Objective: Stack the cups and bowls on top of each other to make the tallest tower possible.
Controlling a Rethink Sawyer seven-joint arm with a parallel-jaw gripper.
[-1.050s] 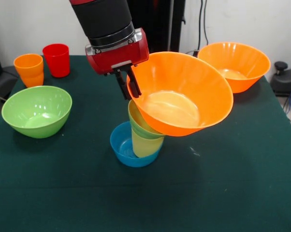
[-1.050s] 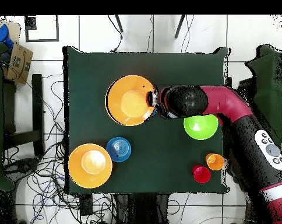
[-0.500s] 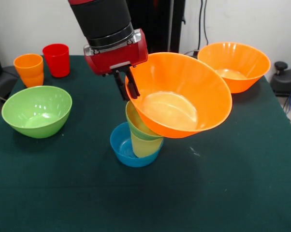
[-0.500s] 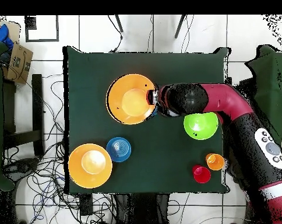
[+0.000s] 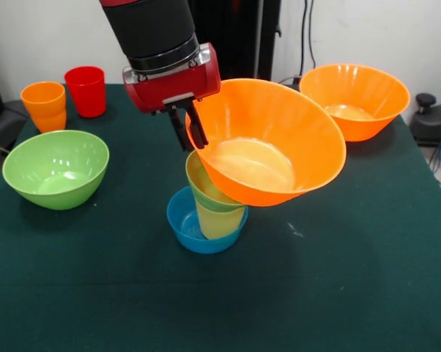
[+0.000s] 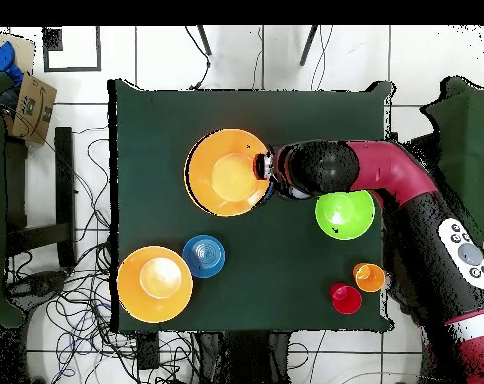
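My gripper [image 5: 193,141] is shut on the near-left rim of a very large orange bowl [image 5: 279,147], which is tilted toward the camera. That bowl rests on a small green bowl [image 5: 204,192], which sits on a pale yellow cup [image 5: 220,220] standing in a small blue bowl [image 5: 184,224]; together they form the tower, and it leans. From overhead the orange bowl [image 6: 227,172] hides the pile beneath it, with the gripper [image 6: 267,172] at its right rim.
A large green bowl [image 5: 56,169] stands at the left, with an orange cup [image 5: 45,105] and a red cup [image 5: 86,90] behind it. A second large orange bowl [image 5: 356,99] sits at the back right. Overhead, another blue bowl [image 6: 203,256] lies beside that orange bowl [image 6: 154,284].
The gripper has moved slightly left in the front view, taking the orange bowl's rim with it. The green bowl and yellow cup beneath have shifted left too.
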